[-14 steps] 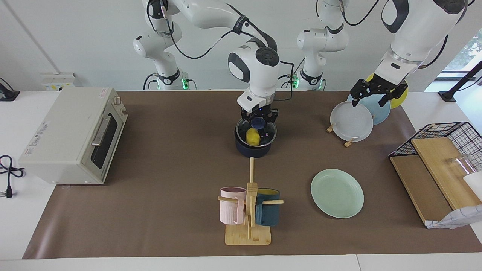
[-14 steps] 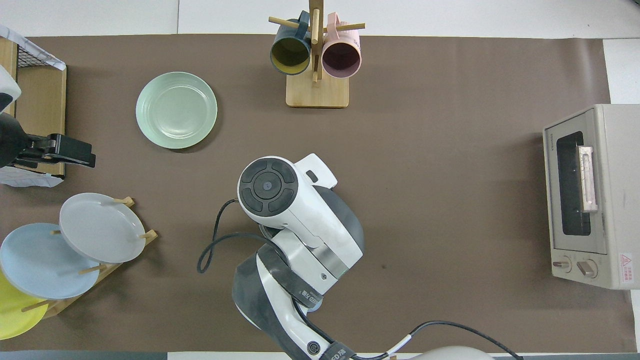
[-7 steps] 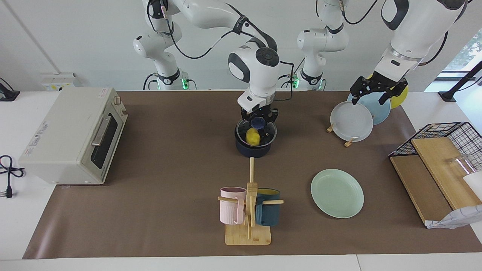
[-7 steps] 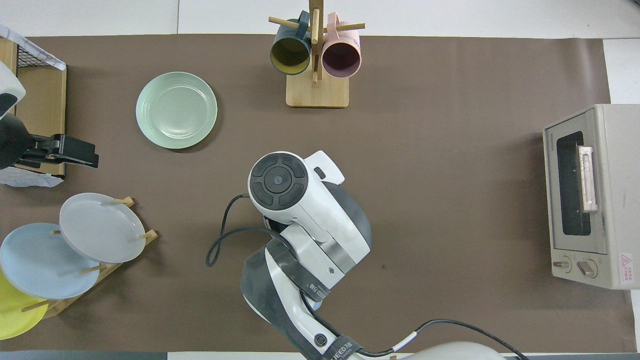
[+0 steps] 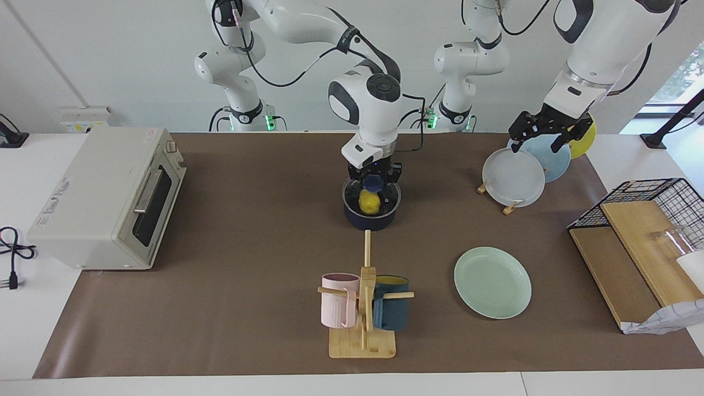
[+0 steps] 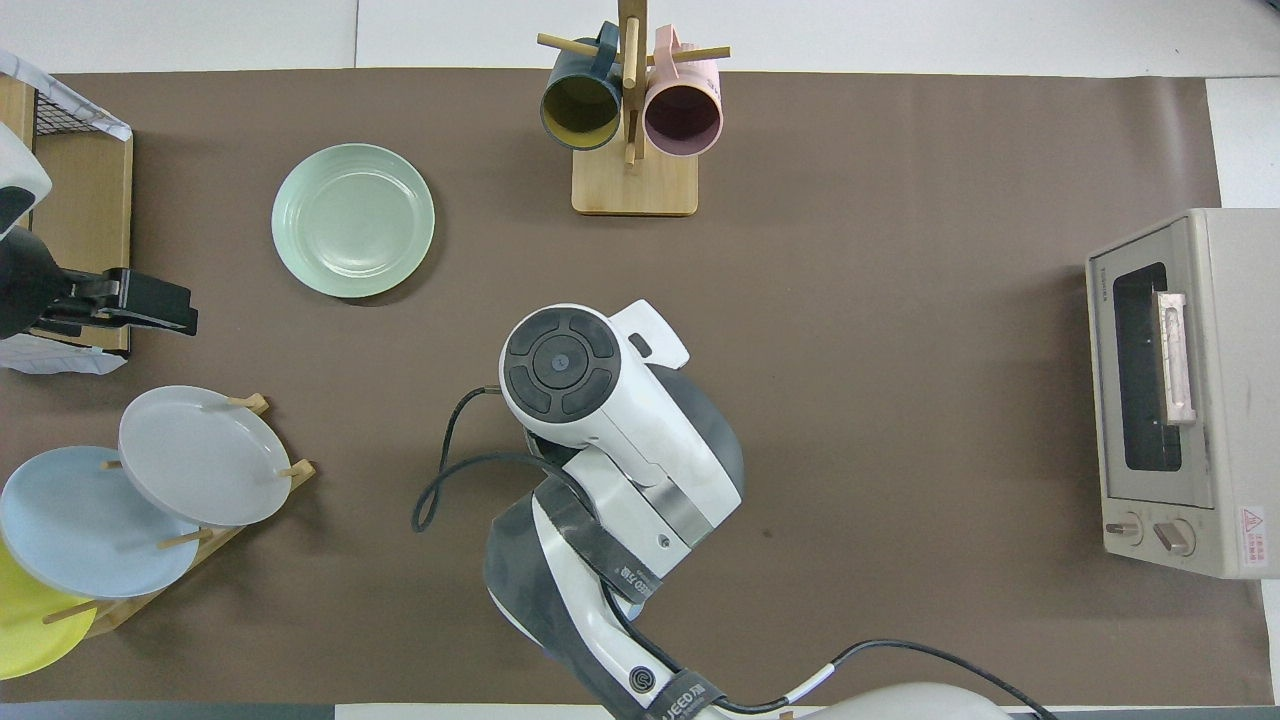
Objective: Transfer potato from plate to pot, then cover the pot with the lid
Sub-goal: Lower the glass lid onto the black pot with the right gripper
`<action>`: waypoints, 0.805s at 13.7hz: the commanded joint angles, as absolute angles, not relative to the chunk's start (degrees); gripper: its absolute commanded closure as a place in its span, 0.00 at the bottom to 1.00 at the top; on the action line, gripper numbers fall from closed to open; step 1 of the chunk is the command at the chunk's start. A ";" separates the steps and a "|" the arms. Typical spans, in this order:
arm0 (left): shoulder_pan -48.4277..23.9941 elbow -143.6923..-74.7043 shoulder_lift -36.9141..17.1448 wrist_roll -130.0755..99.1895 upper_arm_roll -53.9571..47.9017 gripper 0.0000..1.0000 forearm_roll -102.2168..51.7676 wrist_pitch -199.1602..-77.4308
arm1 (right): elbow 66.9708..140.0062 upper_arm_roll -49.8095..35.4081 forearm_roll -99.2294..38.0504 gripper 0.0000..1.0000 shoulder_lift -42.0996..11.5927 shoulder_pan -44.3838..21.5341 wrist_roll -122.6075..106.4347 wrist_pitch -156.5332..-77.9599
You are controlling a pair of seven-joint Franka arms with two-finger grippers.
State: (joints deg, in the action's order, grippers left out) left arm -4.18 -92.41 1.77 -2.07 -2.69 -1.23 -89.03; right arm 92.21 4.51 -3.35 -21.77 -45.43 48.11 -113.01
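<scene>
Facing view: the right gripper (image 5: pixel 374 177) is down over the pot (image 5: pixel 369 215), which stands on the brown surface (image 5: pixel 247 231) about midway between the two arms' ends. Its jaws are closed on the blue knob of the lid (image 5: pixel 372 196), and the glass lid lies level on the pot's rim. Through the glass the yellow potato (image 5: pixel 369 202) shows inside the pot. The mint-green plate (image 5: pixel 492 282) lies bare, farther from the robots than the pot and toward the left arm's end. A mug tree (image 5: pixel 364 308) with a pink and a teal mug stands farther from the robots than the pot. The left gripper (image 5: pixel 543 136) hangs over the plate rack (image 5: pixel 514 177) with its jaws spread wide, holding nothing

Overhead view: the right arm's wrist covers the pot, lid and potato entirely. The plate (image 6: pixel 352 220) sits clear of both arms. The left gripper (image 6: pixel 150 307) shows at the picture's edge, over the surface beside a wooden tray (image 6: pixel 80 230). A toaster oven (image 6: pixel 1180 390) stands at the right arm's end
</scene>
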 commanded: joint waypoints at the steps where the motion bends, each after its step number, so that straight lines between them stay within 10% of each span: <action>1: -3.34 -93.78 3.25 -2.73 -3.43 0.00 -0.35 -88.86 | 93.96 4.22 -3.60 0.88 -20.57 -44.82 47.37 -114.87; 4: -3.16 -93.78 3.25 -2.72 -3.43 0.00 -0.35 -88.95 | 93.69 4.31 -3.52 0.08 -20.65 -44.38 47.02 -115.05; 11: -3.60 -93.78 3.25 -2.72 -3.52 0.00 -0.53 -89.12 | 91.32 4.75 -3.25 0.00 -15.48 -36.93 39.55 -112.95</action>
State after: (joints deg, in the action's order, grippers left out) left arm -3.94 -92.42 1.78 -2.11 -3.04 -1.23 -89.03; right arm 90.77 5.16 -3.19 -18.64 -39.30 41.90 -114.12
